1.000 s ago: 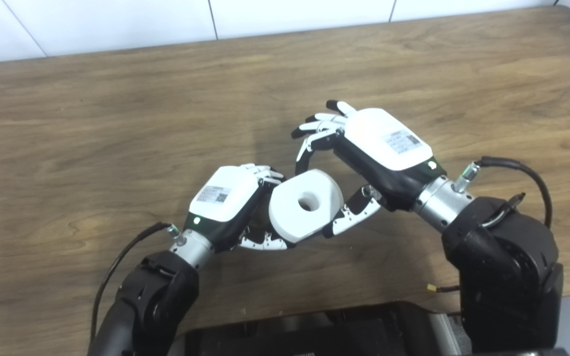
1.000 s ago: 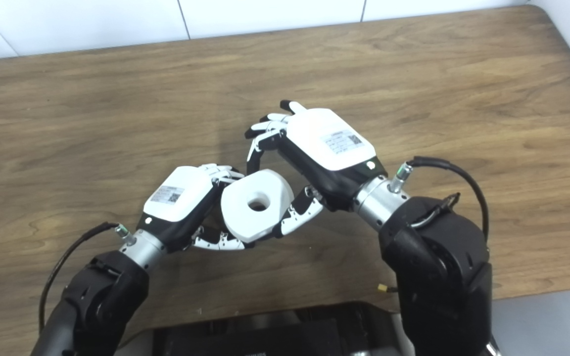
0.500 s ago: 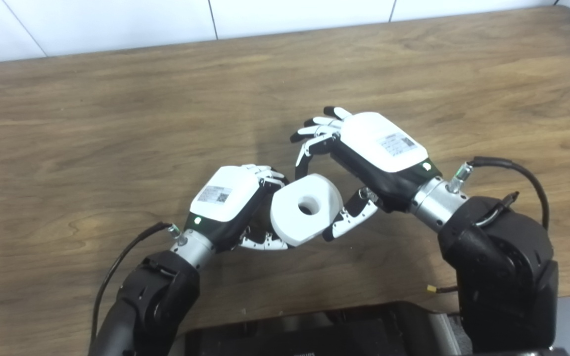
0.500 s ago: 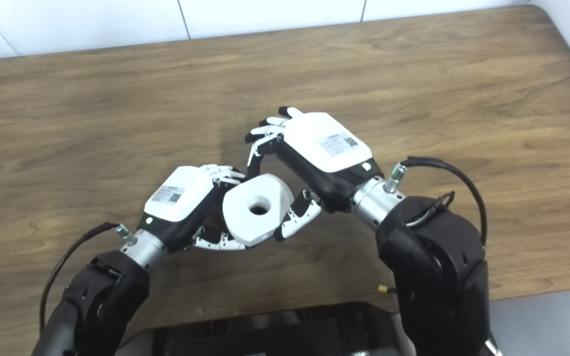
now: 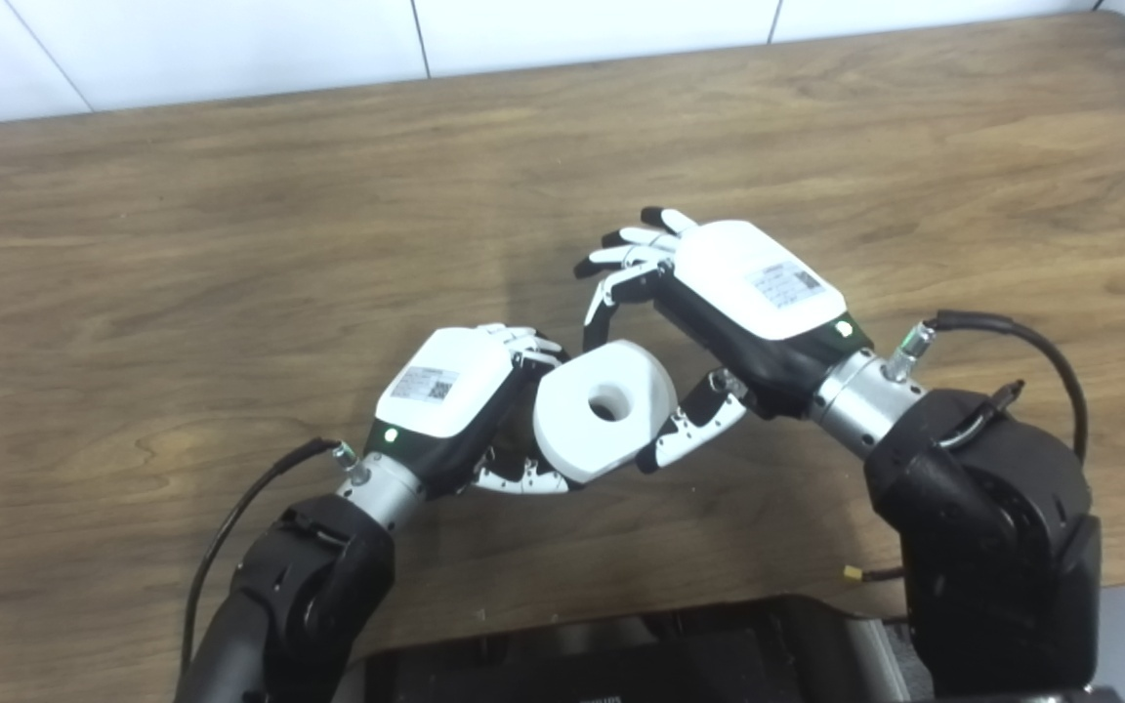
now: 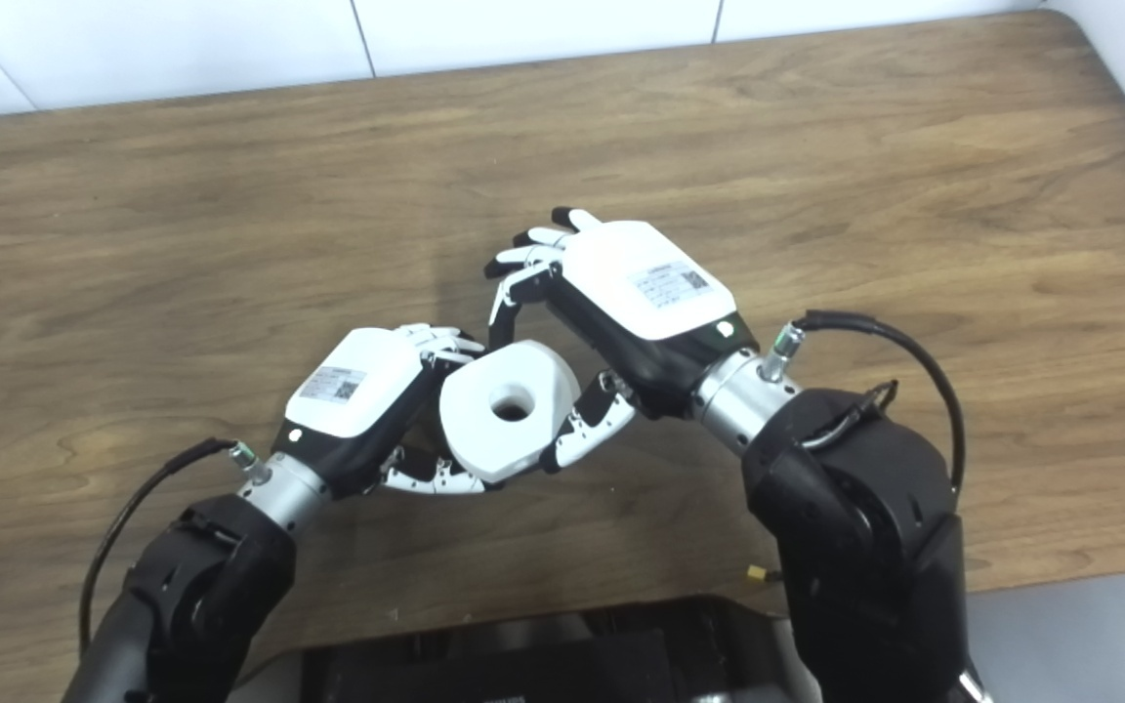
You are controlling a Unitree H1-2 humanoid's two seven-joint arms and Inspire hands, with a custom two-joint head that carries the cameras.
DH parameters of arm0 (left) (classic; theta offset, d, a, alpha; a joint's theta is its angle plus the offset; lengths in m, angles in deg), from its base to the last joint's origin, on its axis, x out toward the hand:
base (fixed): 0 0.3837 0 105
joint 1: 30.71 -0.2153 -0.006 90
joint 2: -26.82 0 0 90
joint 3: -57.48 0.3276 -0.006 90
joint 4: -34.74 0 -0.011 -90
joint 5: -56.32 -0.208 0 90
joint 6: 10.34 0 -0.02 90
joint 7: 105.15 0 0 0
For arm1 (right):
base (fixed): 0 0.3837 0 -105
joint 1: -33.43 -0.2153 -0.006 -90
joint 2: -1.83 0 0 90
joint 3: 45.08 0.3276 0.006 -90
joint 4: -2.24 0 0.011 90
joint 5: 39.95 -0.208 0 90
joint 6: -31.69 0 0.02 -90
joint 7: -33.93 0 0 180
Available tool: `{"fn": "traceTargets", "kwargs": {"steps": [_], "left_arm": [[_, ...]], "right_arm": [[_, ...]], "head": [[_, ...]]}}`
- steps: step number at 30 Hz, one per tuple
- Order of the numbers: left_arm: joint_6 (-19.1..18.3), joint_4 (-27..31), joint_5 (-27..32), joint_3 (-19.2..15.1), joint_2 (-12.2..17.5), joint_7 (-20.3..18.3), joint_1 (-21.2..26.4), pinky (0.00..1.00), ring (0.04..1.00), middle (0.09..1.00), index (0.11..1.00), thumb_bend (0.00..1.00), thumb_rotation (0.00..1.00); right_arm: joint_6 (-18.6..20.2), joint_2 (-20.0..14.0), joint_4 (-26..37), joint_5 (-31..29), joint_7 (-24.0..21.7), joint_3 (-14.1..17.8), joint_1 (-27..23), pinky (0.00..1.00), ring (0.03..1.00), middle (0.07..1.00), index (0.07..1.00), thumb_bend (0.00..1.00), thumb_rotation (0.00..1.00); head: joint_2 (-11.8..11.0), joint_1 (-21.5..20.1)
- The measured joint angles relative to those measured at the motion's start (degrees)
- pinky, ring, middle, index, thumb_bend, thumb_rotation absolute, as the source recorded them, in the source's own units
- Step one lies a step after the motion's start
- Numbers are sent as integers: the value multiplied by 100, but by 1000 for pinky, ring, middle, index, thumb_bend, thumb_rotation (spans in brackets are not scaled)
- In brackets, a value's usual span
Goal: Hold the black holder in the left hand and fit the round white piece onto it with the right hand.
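The round white plastic piece with a centre hole [image 5: 604, 408] sits between both hands above the wooden counter [image 5: 230, 244], barely shifted from a second ago. The left hand [image 5: 445, 400] stays clenched beside it; the black holder is hidden there, so what it grips cannot be told. The right hand [image 5: 719, 322] has edged slightly lower, its thumb under the piece and one finger touching its top edge, other fingers [image 5: 621, 256] spread.

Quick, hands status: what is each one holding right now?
Left hand: shut, gripping something hidden against the round white piece; black holder not discernible.
Right hand: thumb and one finger on the round white piece.
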Motion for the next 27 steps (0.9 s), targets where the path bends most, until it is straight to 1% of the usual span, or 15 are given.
{"fn": "traceTargets", "kwargs": {"steps": [1,17,27], "left_arm": [[0,0,-1,0,0,0,0,859,833,769,485,522,49],[-17,31,-29,16,-6,-42,0,857,831,767,484,522,49],[-23,30,-30,15,-7,-46,0,859,834,769,485,523,50]], "right_arm": [[0,-4,0,0,3,0,0,987,904,838,482,524,132],[-1,-21,-24,0,35,-4,-7,993,902,836,482,524,133],[-5,-31,-56,10,106,-72,-7,987,903,841,482,523,131]], "head": [[26,26],[44,-9],[44,-18]]}}
